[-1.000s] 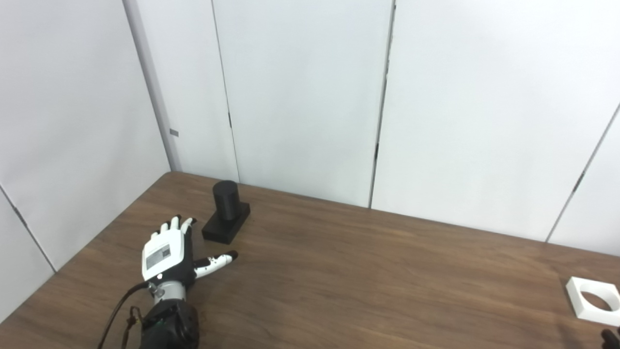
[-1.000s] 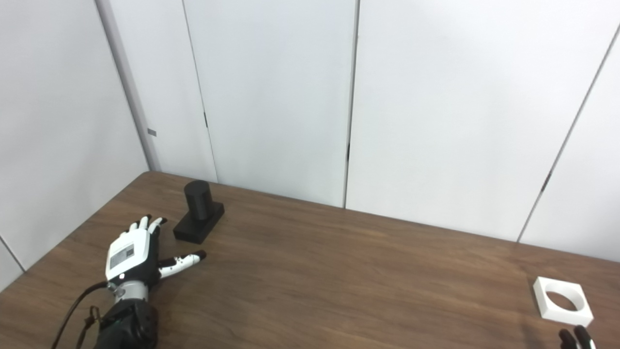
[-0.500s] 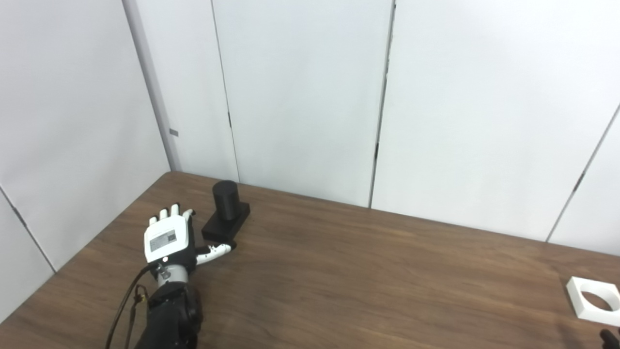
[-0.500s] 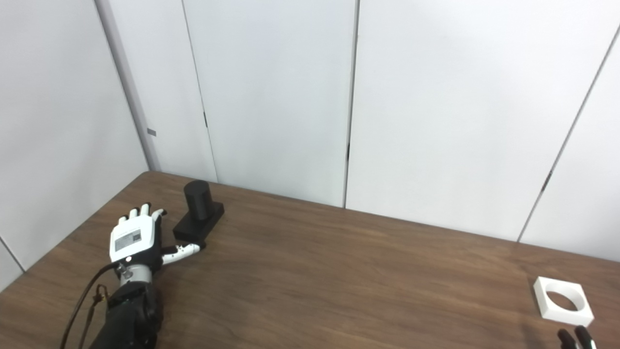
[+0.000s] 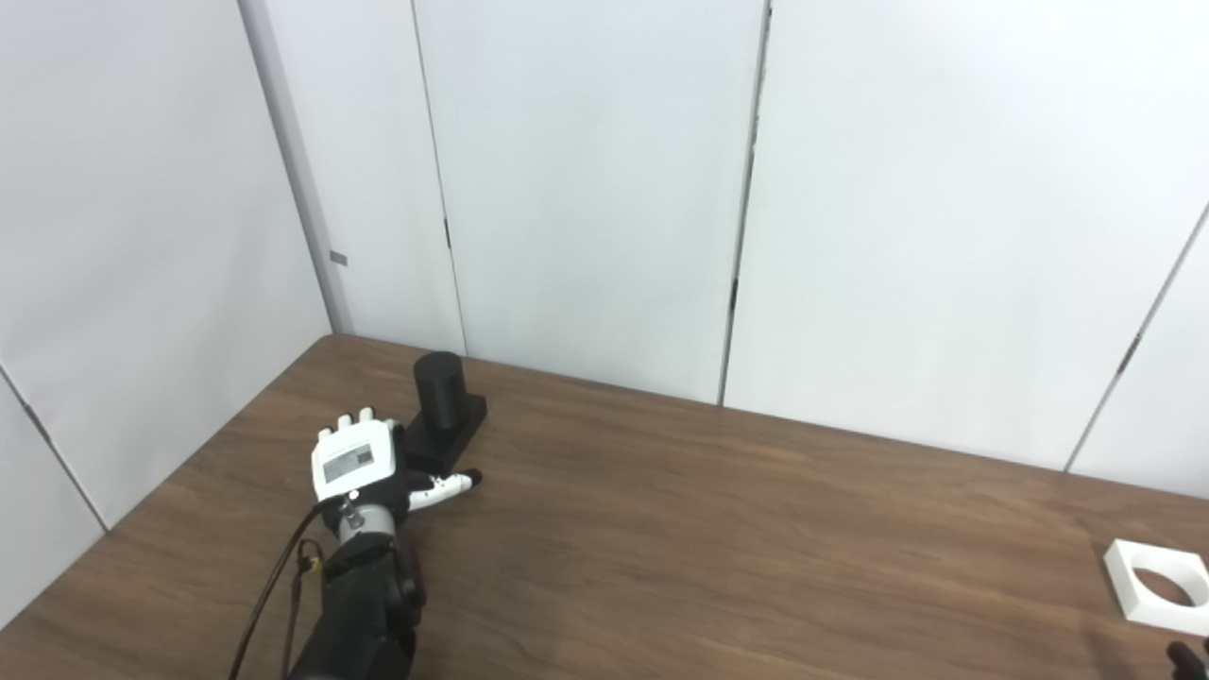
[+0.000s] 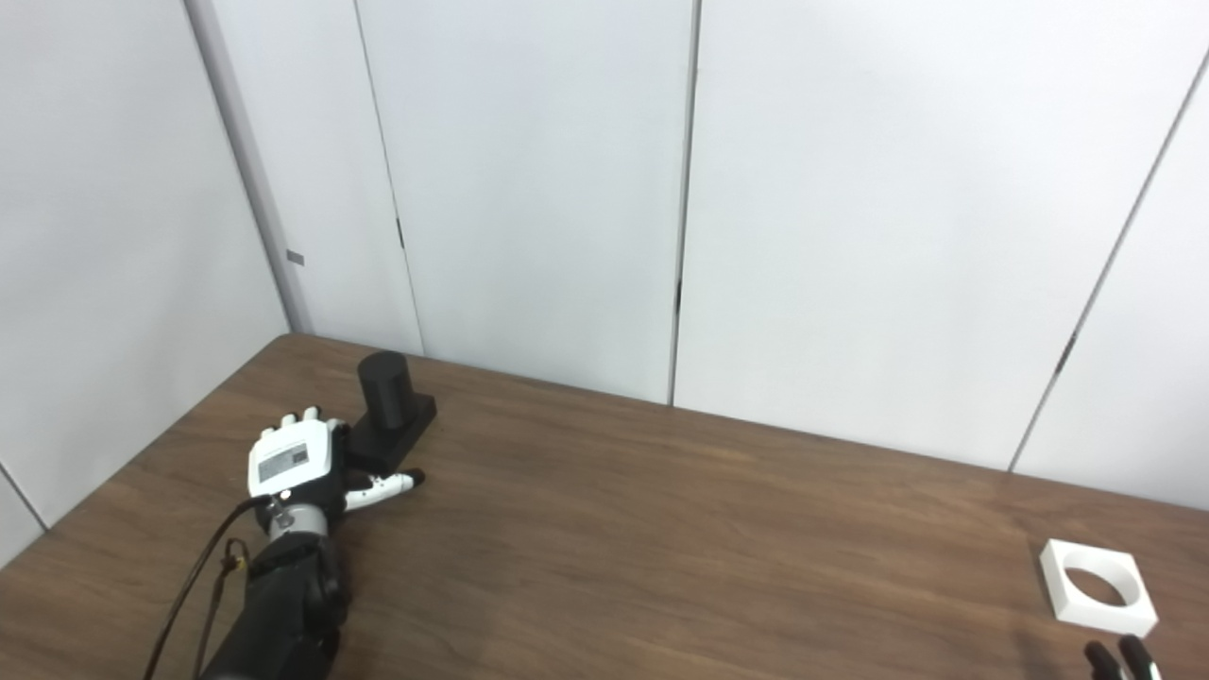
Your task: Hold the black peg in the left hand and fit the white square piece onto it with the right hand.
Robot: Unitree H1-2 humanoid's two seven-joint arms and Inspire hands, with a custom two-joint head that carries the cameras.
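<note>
Brown wood-grain counter (image 5: 718, 529), white panel walls (image 5: 586, 189) behind and to the left.

Black peg (image 5: 440, 389): upright cylinder on a flat black rectangular base (image 5: 457, 433), standing on the counter at far left, near the wall corner. Not lifted.

Left robot hand (image 5: 357, 462): back of hand up, white cover with a grey label facing the cameras. Fingers (image 6: 297, 416) extended toward the far side and apart, tips just at the near-left edge of the peg's base; contact there cannot be confirmed, since the hand hides that edge. Thumb (image 5: 446, 487) stretched out to the right, lying low over the counter just in front of the base's near end. Spread wide, nothing held. Dark forearm (image 5: 364, 595) entering from the bottom edge at left, with a thin black cable (image 5: 274, 590) looping along its left side.

White square piece (image 6: 1097, 586): flat on the counter at near right, close to the right edge, round hole through its middle. Well apart from the peg, almost the full counter width between them.

Right robot hand (image 6: 1119, 659): only a few dark fingertips visible at the bottom right corner, just near of the white square piece and not touching it. Degree of opening cannot be told from so little in view.
</note>
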